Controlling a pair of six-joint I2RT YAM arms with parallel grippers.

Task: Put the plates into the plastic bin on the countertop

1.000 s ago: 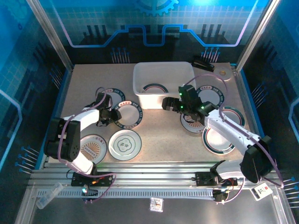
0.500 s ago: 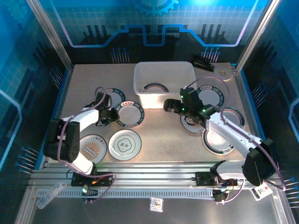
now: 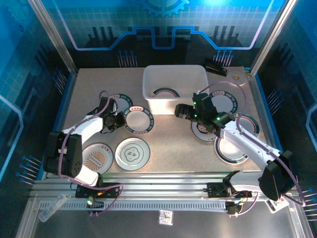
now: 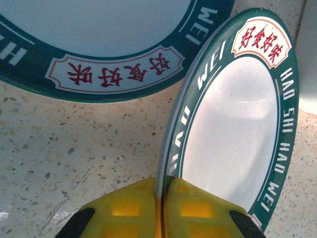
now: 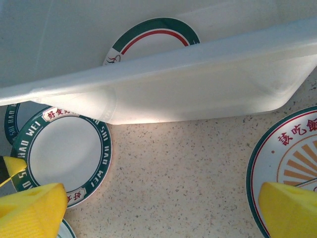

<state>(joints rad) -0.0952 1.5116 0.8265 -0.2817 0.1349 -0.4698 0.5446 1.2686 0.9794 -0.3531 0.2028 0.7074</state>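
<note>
Plate with the green rim [image 3: 137,120] was tilted up from the table [image 3: 168,144], its nine-o'clock edge pinched in the closed left gripper [image 3: 121,120], the plastic bin [image 3: 145,84] at two o'clock, while the right gripper [image 3: 183,111] hung wide open, empty.

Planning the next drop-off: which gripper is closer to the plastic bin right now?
Right. The right gripper, open, sits just off the near wall of the plastic bin; the left gripper pinches a plate rim farther left.
</note>
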